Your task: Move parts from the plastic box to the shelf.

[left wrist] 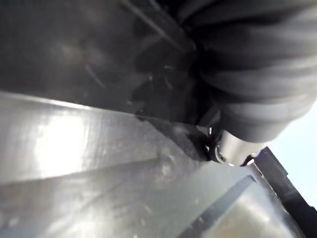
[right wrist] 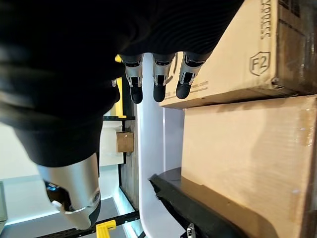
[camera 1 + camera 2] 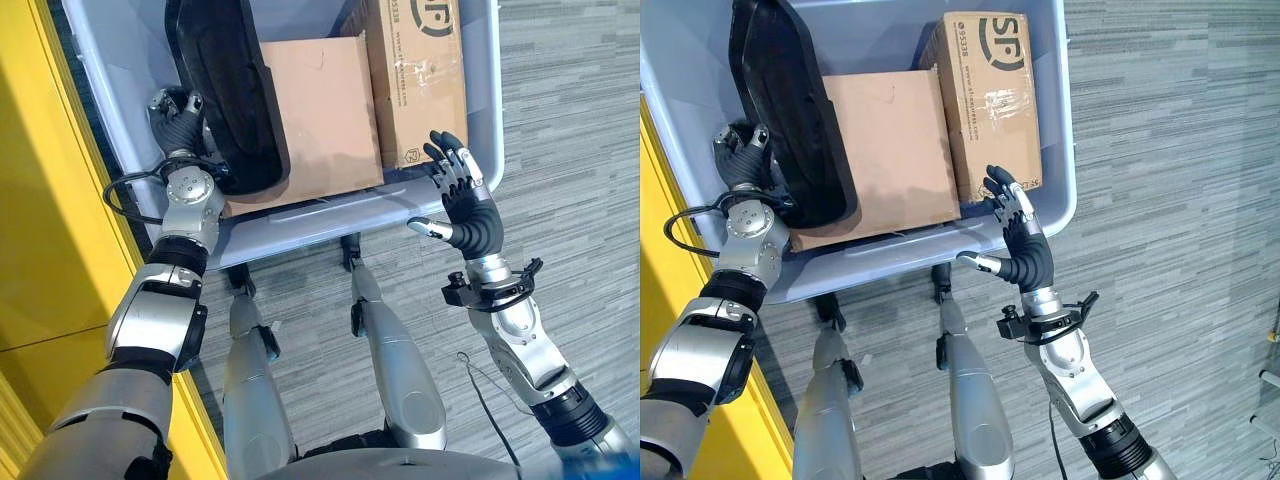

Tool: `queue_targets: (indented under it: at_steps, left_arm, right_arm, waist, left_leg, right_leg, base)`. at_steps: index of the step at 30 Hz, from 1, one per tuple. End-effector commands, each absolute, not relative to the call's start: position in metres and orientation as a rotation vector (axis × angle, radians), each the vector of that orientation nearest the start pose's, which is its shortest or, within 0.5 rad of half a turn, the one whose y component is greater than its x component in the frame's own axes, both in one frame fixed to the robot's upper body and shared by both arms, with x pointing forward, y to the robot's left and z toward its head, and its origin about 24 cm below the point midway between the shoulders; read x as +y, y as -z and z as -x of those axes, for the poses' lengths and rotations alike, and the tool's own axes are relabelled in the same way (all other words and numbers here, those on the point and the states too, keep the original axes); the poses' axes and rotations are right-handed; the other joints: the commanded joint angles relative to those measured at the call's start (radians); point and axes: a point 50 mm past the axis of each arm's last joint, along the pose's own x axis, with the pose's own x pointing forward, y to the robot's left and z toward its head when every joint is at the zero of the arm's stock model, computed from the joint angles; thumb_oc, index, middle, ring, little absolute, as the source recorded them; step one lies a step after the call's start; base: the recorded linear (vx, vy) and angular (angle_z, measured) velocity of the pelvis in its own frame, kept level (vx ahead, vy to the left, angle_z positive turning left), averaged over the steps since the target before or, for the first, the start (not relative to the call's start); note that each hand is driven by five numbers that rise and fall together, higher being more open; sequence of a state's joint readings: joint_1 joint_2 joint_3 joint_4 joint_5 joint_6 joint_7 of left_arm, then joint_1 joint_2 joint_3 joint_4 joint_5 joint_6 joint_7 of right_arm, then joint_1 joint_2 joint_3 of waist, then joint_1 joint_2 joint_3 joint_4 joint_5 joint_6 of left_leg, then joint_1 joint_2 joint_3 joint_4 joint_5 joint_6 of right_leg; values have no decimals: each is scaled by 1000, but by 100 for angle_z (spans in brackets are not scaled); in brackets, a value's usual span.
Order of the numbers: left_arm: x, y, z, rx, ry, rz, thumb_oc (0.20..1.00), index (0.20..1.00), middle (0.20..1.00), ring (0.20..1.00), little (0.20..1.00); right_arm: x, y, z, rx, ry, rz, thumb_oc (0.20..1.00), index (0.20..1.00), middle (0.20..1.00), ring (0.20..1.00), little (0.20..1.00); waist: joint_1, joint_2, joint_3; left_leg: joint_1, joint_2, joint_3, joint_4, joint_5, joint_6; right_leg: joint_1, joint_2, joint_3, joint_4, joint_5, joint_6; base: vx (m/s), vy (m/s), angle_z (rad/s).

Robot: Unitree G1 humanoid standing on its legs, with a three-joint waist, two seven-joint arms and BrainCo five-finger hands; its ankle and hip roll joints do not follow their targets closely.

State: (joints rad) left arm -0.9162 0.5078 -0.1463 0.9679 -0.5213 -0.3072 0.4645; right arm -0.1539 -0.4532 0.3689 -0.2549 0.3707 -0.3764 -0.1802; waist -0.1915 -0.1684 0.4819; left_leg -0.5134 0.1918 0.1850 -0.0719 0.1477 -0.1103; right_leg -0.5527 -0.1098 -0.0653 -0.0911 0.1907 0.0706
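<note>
A grey floor (image 3: 1180,200) of narrow, wood-grained planks is seen spreading to the right of the scene and continuing along the near side. A tall, flat yellow panel (image 3: 45,260) is seen running along the left edge, standing upright from the floor. Beyond it, in the right wrist view, a small brown cardboard box (image 2: 125,142) is seen resting on the floor before a pale wall.

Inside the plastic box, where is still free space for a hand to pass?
Bare box floor shows between the black part and the plastic box's left wall, where the left hand is. Elsewhere is crowded: flat cardboard box and printed carton lie side by side; right hand hovers at the rim.
</note>
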Motion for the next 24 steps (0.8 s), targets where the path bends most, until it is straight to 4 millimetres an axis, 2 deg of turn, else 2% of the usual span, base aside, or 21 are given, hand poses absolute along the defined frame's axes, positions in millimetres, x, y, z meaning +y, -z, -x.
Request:
queue_targets:
  at_steps: [1,4,11,14,16,21,24]
  left_arm:
    - [301,-121,-364,-80,-717,4,200,200,200,200,200]
    - [301,-102,-356,-40,-713,7,200,200,200,200,200]
    - [292,-72,-336,-35,-666,-19,200,200,200,200,200]
    - [284,-69,-325,-91,-635,1,200,200,200,200,200]
    - [281,-73,-319,-145,-625,8,200,200,200,200,200]
    - [276,-76,-310,-190,-600,-11,200,200,200,200,200]
    - [270,-84,-309,-241,-571,-40,200,200,200,200,200]
  right_arm:
    - [-140,-157,-246,-641,-276,-69,1000,1000,1000,1000,1000]
    - [-139,-155,-248,-631,-274,-52,1000,1000,1000,1000,1000]
    - [-143,-150,-250,-611,-252,-28,1000,1000,1000,1000,1000]
    - [-148,-147,-250,-599,-223,-15,1000,1000,1000,1000,1000]
    - [-150,-147,-251,-598,-217,-9,1000,1000,1000,1000,1000]
    - [-154,-147,-252,-594,-206,0,1000,1000,1000,1000,1000]
    - [-157,-146,-253,-589,-192,6,1000,1000,1000,1000,1000]
  waist:
    - [19,-24,-17]
    - [32,-1,-38]
    - [68,46,-82]
    - [82,65,-101]
    - [92,73,-115]
    - [101,84,-134]
    - [105,90,-146]
  left_leg:
    - [109,52,-52,48,-76,-44]
    - [152,44,-46,22,-67,-45]
    - [222,29,-48,-8,-61,-43]
    - [243,23,-53,-13,-62,-42]
    - [257,20,-55,-15,-63,-40]
    - [277,19,-57,-15,-67,-38]
    - [287,19,-59,-15,-71,-37]
  right_leg:
    - [98,-132,-3,48,8,158]
    - [130,-139,-8,39,12,160]
    - [192,-157,-19,28,11,160]
    - [217,-165,-27,23,8,160]
    - [230,-165,-29,22,5,158]
    - [252,-166,-33,22,-2,157]
    - [262,-166,-33,25,-8,156]
  base:
    - [0,0,0]
    - [10,26,-6]
    - [10,8,1]
    - [34,3,9]
    - [0,0,0]
    - [19,-2,3]
    - [0,0,0]
